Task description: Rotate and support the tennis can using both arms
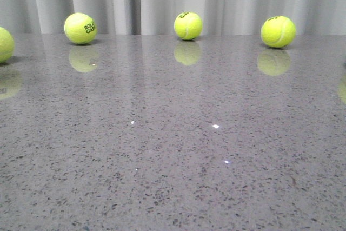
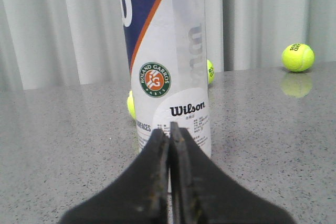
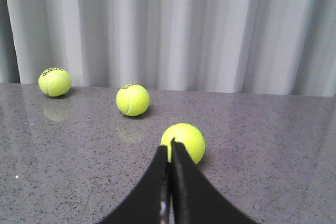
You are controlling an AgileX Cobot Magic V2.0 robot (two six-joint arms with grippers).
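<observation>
While I watch the left wrist feed, the tennis can (image 2: 168,72) stands upright on the tabletop (image 2: 63,145), just beyond my left tool (image 2: 170,135), whose jaws are pressed together, holding nothing. My right tool (image 3: 169,153) is likewise closed and empty, a tennis ball (image 3: 183,141) just beyond it.

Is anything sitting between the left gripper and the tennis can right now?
Nothing visible. In the left wrist view the left gripper, fingers closed together, points straight at the upright tennis can, with only bare table around. Tennis balls lie behind it.
</observation>
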